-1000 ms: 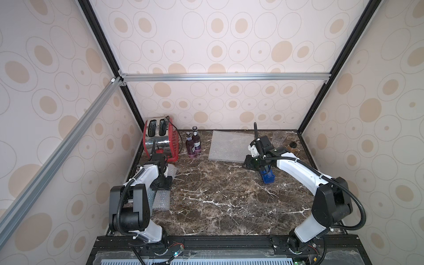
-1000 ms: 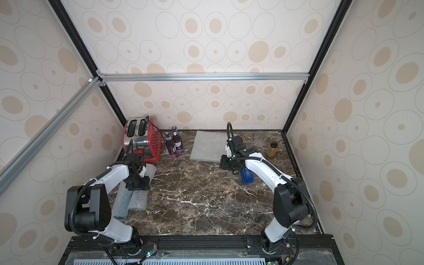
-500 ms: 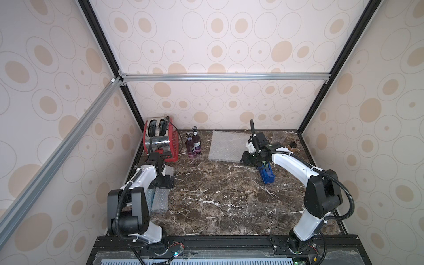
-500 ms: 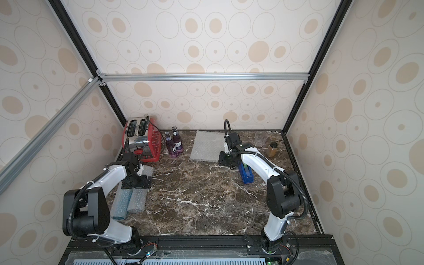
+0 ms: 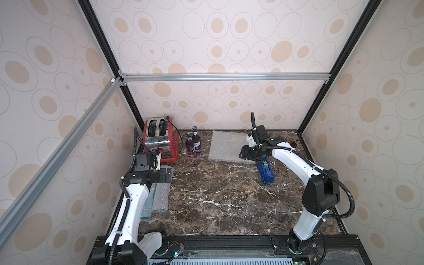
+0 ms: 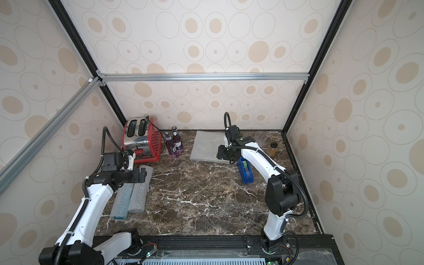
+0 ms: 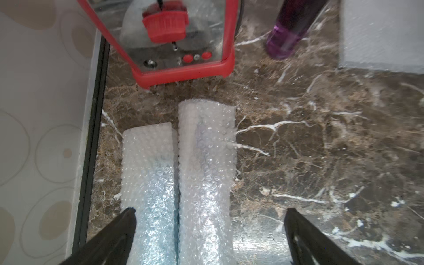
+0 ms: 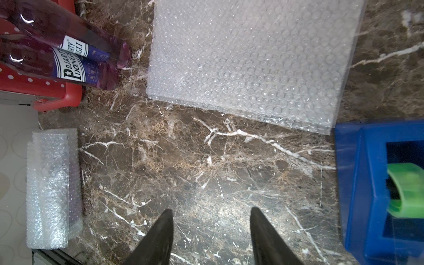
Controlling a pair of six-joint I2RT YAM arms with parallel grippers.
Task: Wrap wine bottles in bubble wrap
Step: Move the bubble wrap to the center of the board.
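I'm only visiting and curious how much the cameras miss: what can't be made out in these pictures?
- Two rolled whitish bubble-wrap tubes, left wrist view: the bubbles veil whatever is inside; one shows only a blue tint.
- Two slim purple glass bottles, both top views: label print too small to read.
- Blue plastic tape dispenser, right wrist view: cut off by the picture edge.
- Small amber-brown jar, in a top view: too small to tell contents.

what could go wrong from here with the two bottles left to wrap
1. The two purple bottles stand tight together beside the toaster; gripping one could topple the other.
2. The tape dispenser sits at a corner of the flat bubble wrap, close to the open right gripper; lifting that corner might bump it.
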